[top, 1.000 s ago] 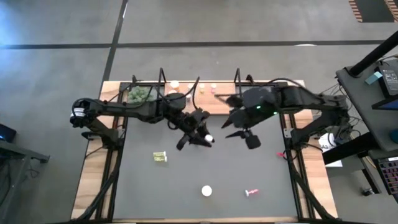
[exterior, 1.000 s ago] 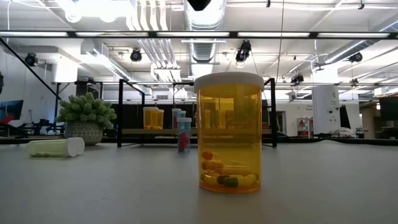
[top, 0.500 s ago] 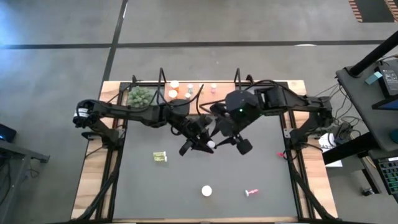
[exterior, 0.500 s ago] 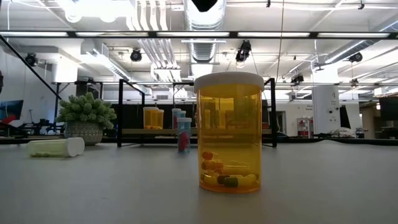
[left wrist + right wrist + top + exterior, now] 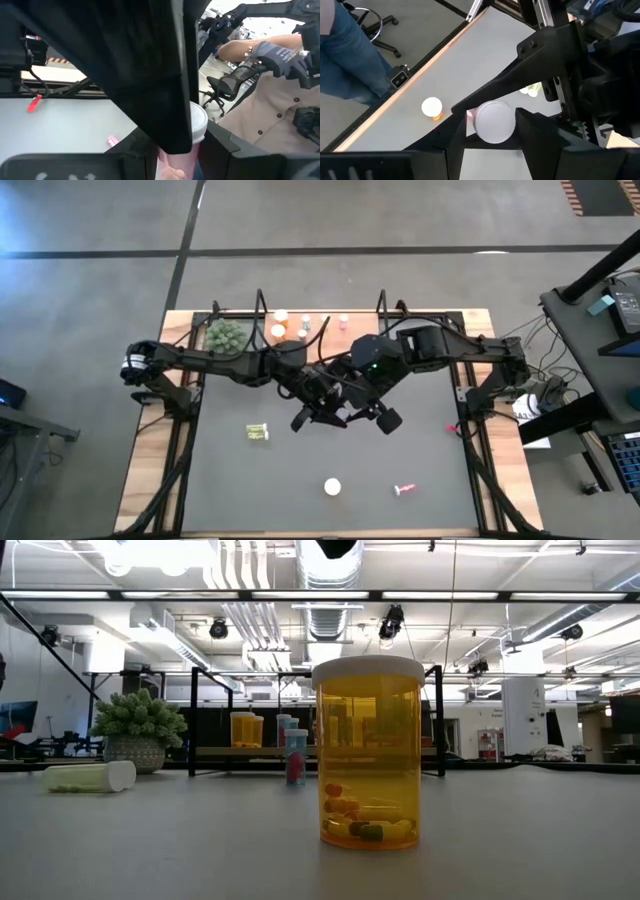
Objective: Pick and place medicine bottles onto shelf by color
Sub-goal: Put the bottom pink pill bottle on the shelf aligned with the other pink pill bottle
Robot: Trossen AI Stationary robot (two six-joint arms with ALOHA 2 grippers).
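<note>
Midair, the left gripper [image 5: 322, 412] clamps a pink bottle [image 5: 492, 121] between the half-open right gripper [image 5: 490, 131] fingers.

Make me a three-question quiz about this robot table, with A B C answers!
1. Where is the yellow-green bottle?
A. on the shelf
B. lying on the dark mat
C. on the floor

2. What colour is the big bottle nearest the low camera?
A. orange
B. blue
C. black

3. What is the left gripper doing?
A. open, empty
B. shut on a pink bottle
C. resting on the plant

Answers: 1 B, it lies on its side on the mat. 2 A, its body is orange under a white cap. 3 B, the left wrist view shows pink between its fingers.
</note>
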